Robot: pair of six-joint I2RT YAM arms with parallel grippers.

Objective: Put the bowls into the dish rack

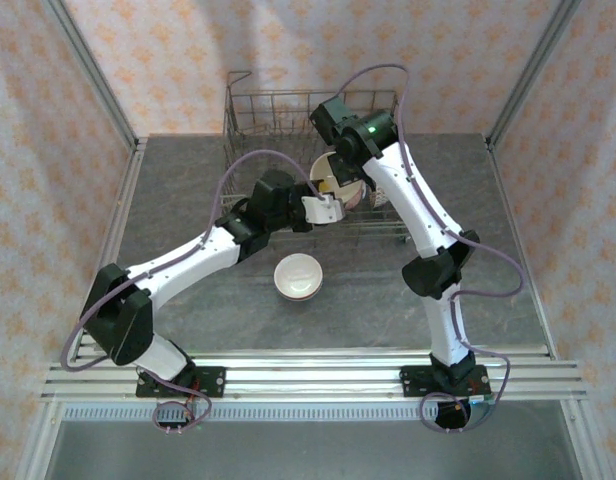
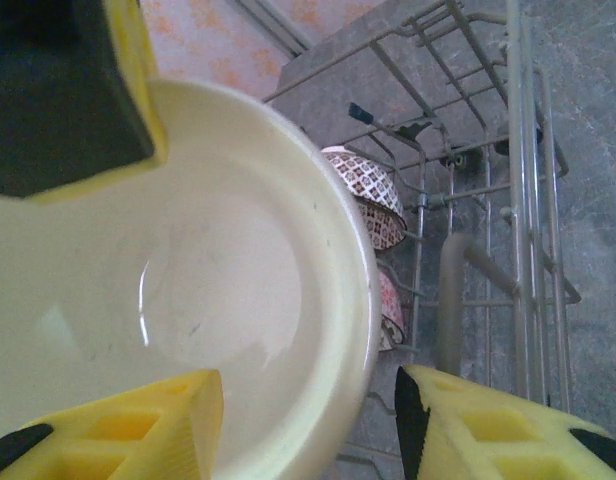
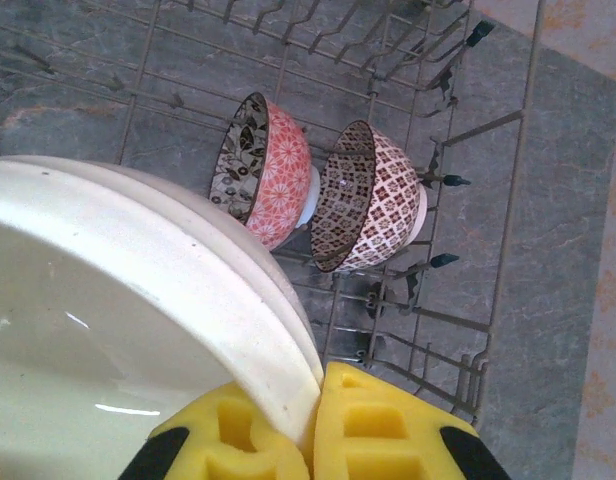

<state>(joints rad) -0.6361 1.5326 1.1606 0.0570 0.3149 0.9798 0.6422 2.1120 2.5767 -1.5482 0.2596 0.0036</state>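
The cream bowl (image 3: 108,290) is being held over the dish rack (image 1: 273,112), its rim being pinched by the closed right gripper (image 3: 313,425). The left gripper (image 2: 308,395) is being held partly spread astride the same rim. A pink floral bowl (image 3: 278,170) and a brown patterned bowl (image 3: 373,195) are being propped on edge inside the rack. A white bowl (image 1: 298,277) is being supported by the bench (image 1: 188,180).

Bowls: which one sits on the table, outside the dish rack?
The white bowl, alone and upright on the table. The cream bowl is held over the dish rack; the pink floral bowl and the brown patterned bowl stand inside it.
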